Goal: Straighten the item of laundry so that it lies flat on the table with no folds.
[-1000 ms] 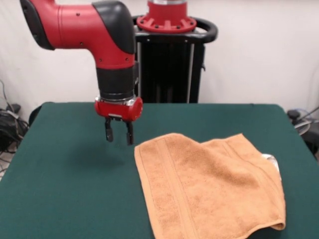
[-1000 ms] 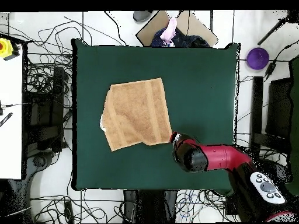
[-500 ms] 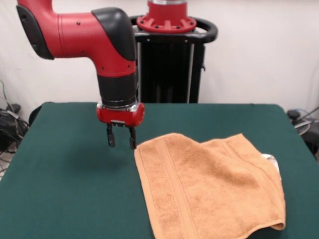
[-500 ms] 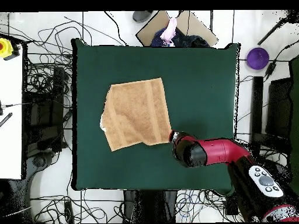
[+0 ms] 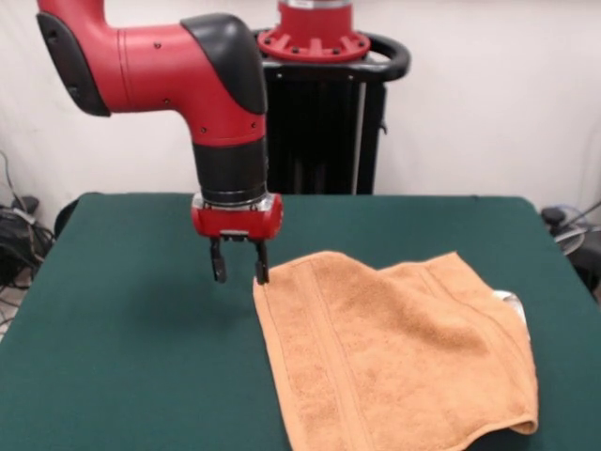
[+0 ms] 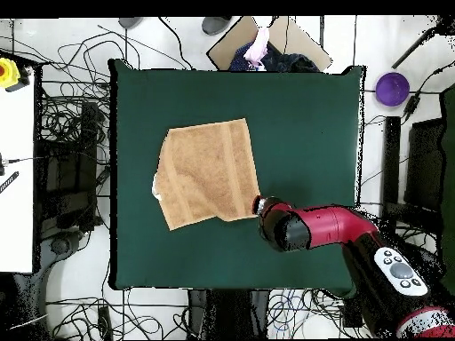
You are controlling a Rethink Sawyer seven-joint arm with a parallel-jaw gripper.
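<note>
Since a second earlier the black two-fingered gripper (image 5: 238, 267) had slid right to the far-left corner of the orange-tan terry-cloth hand towel (image 5: 394, 357), jaws fully open and empty, so a good grasp on the dark green felt table (image 5: 113, 357) needed that corner pinched low.
</note>
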